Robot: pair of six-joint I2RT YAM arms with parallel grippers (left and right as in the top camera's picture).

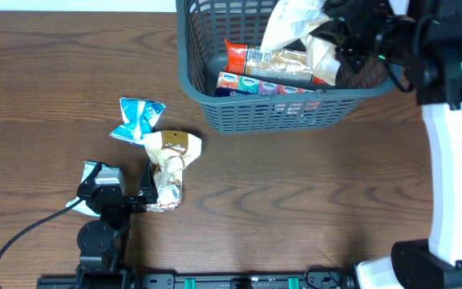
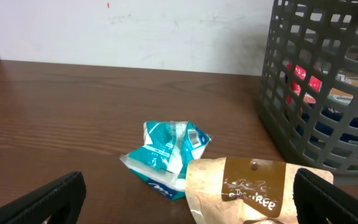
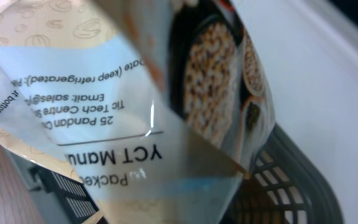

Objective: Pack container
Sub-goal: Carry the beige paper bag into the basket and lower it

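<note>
The container (image 1: 283, 112), a dark grey lattice basket, stands at the back right and holds a red-ended packet (image 1: 273, 60) and a row of tissue packs (image 1: 263, 83). Over its right part, my right gripper (image 1: 337, 38) is shut on a pale snack bag (image 1: 295, 26). That bag (image 3: 135, 106) fills the right wrist view and hides the fingers, with the basket wall (image 3: 291, 180) below. My left gripper (image 1: 123, 191) is open low at the front left. Its fingers (image 2: 42, 199) flank a beige and brown packet (image 2: 247, 190), with a teal packet (image 2: 166, 152) just beyond.
A blue-white packet (image 1: 139, 119) lies left of centre, touching the beige packet (image 1: 171, 151). Another teal packet (image 1: 95, 172) lies by the left finger. The basket's lattice side (image 2: 316, 93) rises at the right of the left wrist view. The right arm's white link is at the right edge.
</note>
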